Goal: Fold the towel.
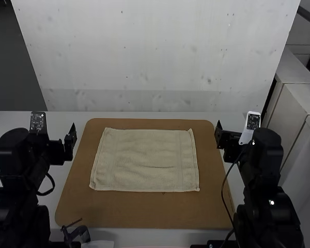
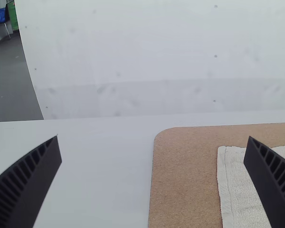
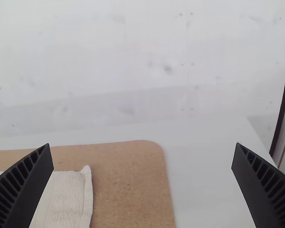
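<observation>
The towel (image 1: 144, 161) lies spread out on a big brown board (image 1: 144, 209) with round corners, and the board sits on a white table (image 1: 165, 115). The towel is pale tan and flat, with little wrinkles and bumps in it and one darker crease near its middle. It has no fold in it. There is bare brown board on all four sides of it, with a wide strip on the side close to the arms. Its far right corner pokes up a tiny bit. The left gripper (image 1: 59, 143) is up near the left side of the board, well apart from the towel. In the left wrist view, its two black, ribbed fingers (image 2: 26, 183) are wide apart with nothing between them to hold. The right gripper (image 1: 228, 139) is by the right side of the board, and it is not touching the towel. In the right wrist view, its black fingers (image 3: 26, 185) are wide apart too, and they hold nothing. A thin black cord (image 1: 223, 191) hangs in a curve beside the right arm (image 1: 266, 191).
</observation>
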Available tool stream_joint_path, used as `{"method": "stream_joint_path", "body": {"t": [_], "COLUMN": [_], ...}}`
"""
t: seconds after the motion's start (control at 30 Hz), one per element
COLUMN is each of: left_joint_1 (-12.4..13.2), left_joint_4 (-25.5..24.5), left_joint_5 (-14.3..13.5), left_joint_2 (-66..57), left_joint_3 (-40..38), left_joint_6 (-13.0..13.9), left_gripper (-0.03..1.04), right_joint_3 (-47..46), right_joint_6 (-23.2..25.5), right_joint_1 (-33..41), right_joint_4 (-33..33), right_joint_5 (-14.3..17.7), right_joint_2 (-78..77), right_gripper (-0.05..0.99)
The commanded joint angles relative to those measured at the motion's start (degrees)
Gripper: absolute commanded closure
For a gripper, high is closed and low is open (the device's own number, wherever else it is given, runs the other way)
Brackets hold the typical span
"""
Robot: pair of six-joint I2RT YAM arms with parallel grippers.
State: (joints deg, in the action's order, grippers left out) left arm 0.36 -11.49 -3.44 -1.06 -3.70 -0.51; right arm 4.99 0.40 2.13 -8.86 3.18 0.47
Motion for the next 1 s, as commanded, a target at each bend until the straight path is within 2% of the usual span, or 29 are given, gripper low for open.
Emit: {"method": "stream_joint_path", "body": {"t": [0.0,0.4,0.5,0.6,0.7,0.77,0.97], "left_joint_1": [-0.2,-0.2,-0.3,-0.3,-0.2,-0.2,-0.3], "left_joint_4": [0.6,0.6,0.6,0.6,0.9,0.9,-1.8], "left_joint_5": [1.6,1.6,1.2,1.2,1.4,1.1,2.7], "left_joint_2": [0.9,0.9,1.0,1.0,1.1,1.2,-2.6], "left_joint_3": [-0.5,-0.5,-0.4,-0.4,-0.6,-1.8,-5.5], "left_joint_6": [-1.3,-1.4,-1.2,-1.2,-1.6,-1.6,-1.6], "left_gripper": [0.03,0.03,0.03,0.03,0.03,0.03,0.03], "right_joint_3": [-0.5,-0.4,-0.4,-0.4,-0.5,-0.3,3.0], "right_joint_6": [0.7,1.0,1.1,1.1,1.0,1.1,1.0], "right_joint_1": [0.5,0.5,0.5,0.5,0.5,0.6,0.7], "right_joint_4": [1.8,1.8,1.8,1.8,1.8,1.9,1.3], "right_joint_5": [-1.8,-1.7,0.0,-0.4,-2.0,-2.0,-1.9], "right_joint_2": [-0.7,-0.7,-0.7,-0.7,-0.8,-0.8,3.6], "right_gripper": [-0.02,-0.02,-0.02,-0.02,-0.02,-0.02,-0.02]}}
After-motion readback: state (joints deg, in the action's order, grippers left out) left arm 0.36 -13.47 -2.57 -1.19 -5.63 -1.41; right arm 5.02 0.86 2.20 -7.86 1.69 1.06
